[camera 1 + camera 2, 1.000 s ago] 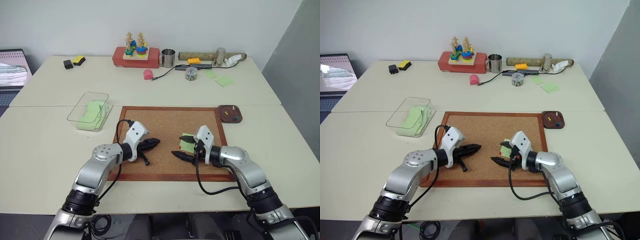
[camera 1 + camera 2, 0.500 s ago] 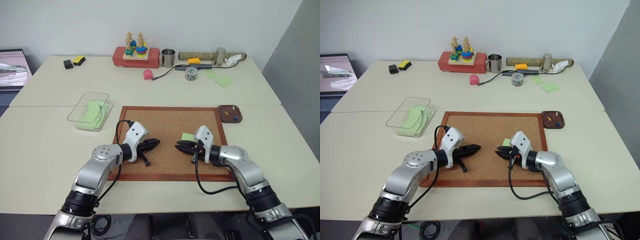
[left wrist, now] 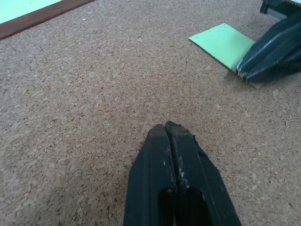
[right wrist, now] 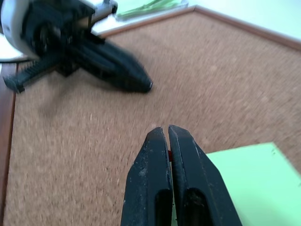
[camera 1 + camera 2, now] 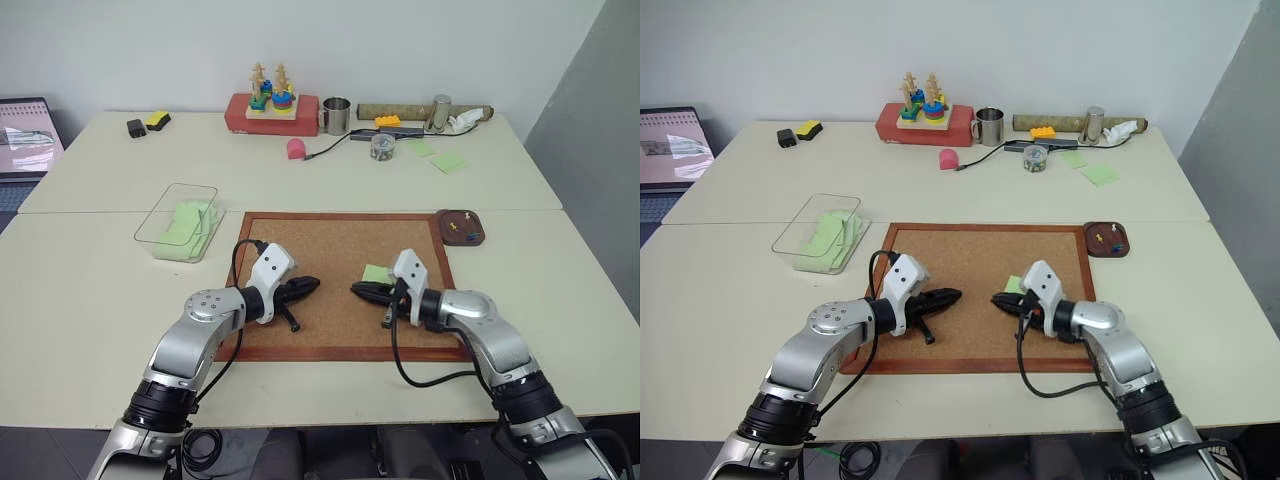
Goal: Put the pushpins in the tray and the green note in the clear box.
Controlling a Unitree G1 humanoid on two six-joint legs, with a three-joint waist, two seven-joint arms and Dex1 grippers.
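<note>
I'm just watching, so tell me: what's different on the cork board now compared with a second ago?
The right gripper was open over the green note a second ago; it has since shut. In the right wrist view a speck of red shows between its fingertips, possibly a pushpin, though I can't be sure. The note lies flat on the cork board. The left gripper stayed shut in place; the tray and clear box are unchanged.

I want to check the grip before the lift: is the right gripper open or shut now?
Shut. In the right wrist view the right gripper has its two black fingers pressed together, with something small and red between them; what it is, I cannot tell.
</note>
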